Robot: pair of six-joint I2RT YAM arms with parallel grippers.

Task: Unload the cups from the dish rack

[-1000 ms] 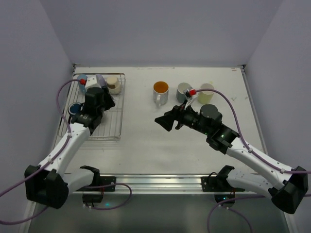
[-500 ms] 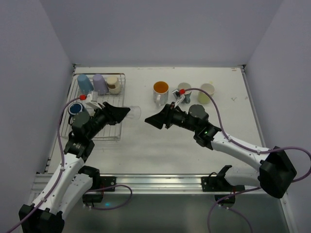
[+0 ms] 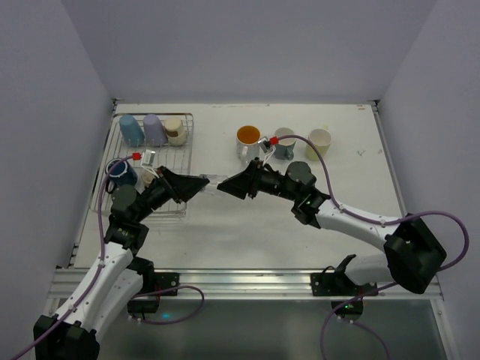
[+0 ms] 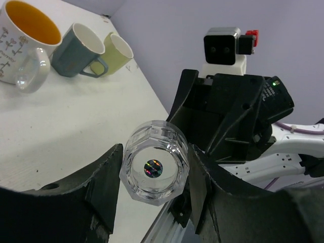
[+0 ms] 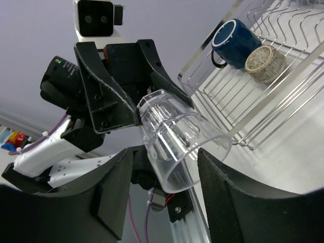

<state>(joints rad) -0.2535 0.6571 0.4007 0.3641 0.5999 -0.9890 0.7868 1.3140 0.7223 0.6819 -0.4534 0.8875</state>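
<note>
My left gripper [image 3: 201,183] [image 4: 154,158] is shut on the tiny clear glass [image 3: 214,182] [image 4: 154,169] [image 5: 177,136] and holds it sideways in the air, just right of the dish rack [image 3: 189,154] [image 5: 263,101]. My right gripper [image 3: 227,185] [image 5: 166,154] is open, with its fingers on either side of the glass's open rim. The light blue [image 3: 130,130], lavender [image 3: 154,129], beige [image 3: 175,131] and navy [image 3: 120,171] [image 5: 235,43] cups are in the rack.
The orange-inside mug [image 3: 248,141] [image 4: 23,30], the grey mug [image 3: 284,142] [image 4: 76,48] and the pale yellow-green cup [image 3: 319,141] [image 4: 114,50] stand on the table at the back right. The two arms meet at the table's middle.
My left gripper has carried the clear glass rightward off the rack. My right gripper has moved left, and its open fingers now flank the glass's rim.
</note>
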